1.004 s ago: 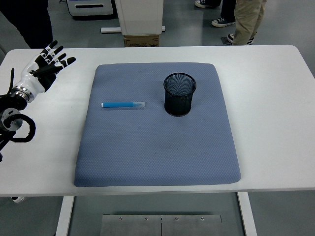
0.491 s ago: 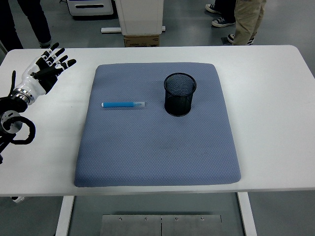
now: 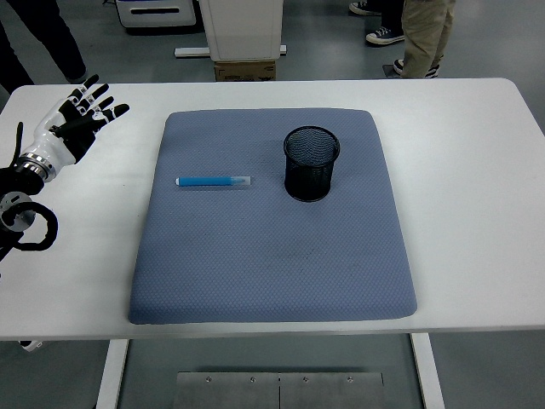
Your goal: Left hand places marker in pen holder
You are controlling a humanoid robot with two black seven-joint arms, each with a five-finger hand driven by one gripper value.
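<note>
Head view: left hand (image 3: 75, 119) fingers spread wide, empty — slim blue marker (image 3: 214, 181) beside mesh pen holder (image 3: 311, 163).

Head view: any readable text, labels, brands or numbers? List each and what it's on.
None legible.
Blue marker lying on the grey-blue padded mat: no print visible on its barrel.
Black mesh pen holder: no label.
Brown cardboard box behind the white table: any marking is too small and blurred to read.
Black-and-white left hand: no markings readable.
</note>
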